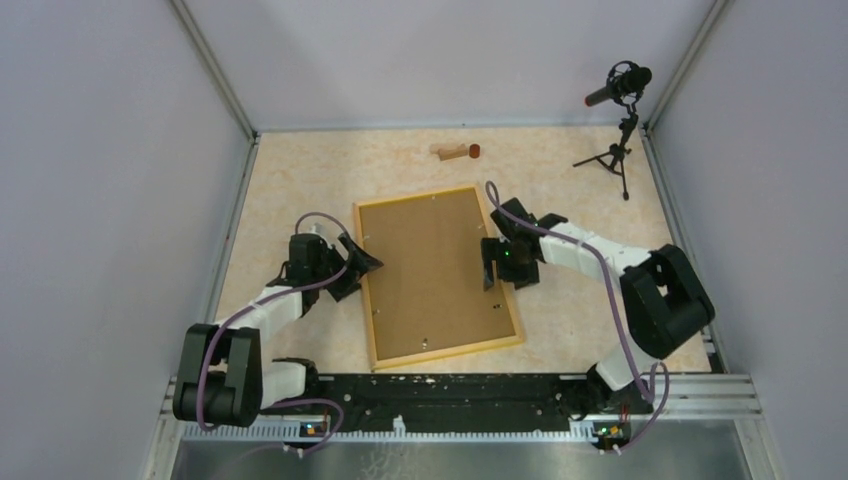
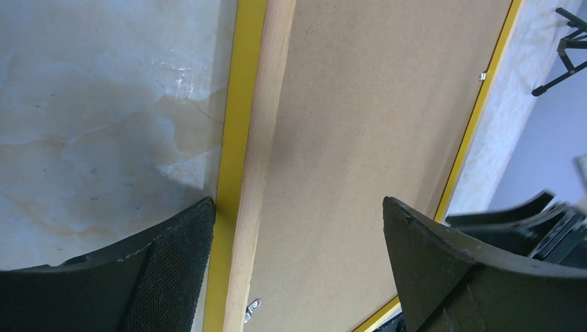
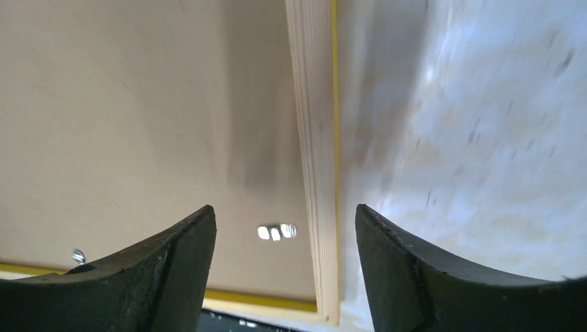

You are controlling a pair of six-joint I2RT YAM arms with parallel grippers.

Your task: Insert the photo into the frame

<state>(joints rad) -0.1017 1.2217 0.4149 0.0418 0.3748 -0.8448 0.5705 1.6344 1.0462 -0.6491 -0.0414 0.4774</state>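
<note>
The left gripper (image 2: 297, 207) fills the bottom of its wrist view. Its black jaws are spread wide with nothing pinched between them, one finger over the table (image 1: 300, 170) just outside the frame (image 1: 445, 350) and the other over the brown board (image 1: 430, 270). The frame's left rail runs up between them, yellow on its outer edge and pale bare wood on the back. A small metal clip (image 2: 253, 306) sits on the board beside that rail. The right gripper (image 3: 284, 211) also has its jaws apart and holds nothing. It straddles the frame's right rail, one finger over the board and one over the table, with a shiny clip on the board between them. Whether any finger touches the frame cannot be told. From above, the frame lies flat, back side up, in the middle of the table, its long sides running away from the arms and tilted slightly. The board fills its opening, and the photo is not visible. The arms reach in from either side to the middle of the long rails. Near the far edge lie a wooden peg (image 1: 455, 152) with a reddish end and, well to the right, a microphone (image 1: 620, 85) on a tripod.
</note>
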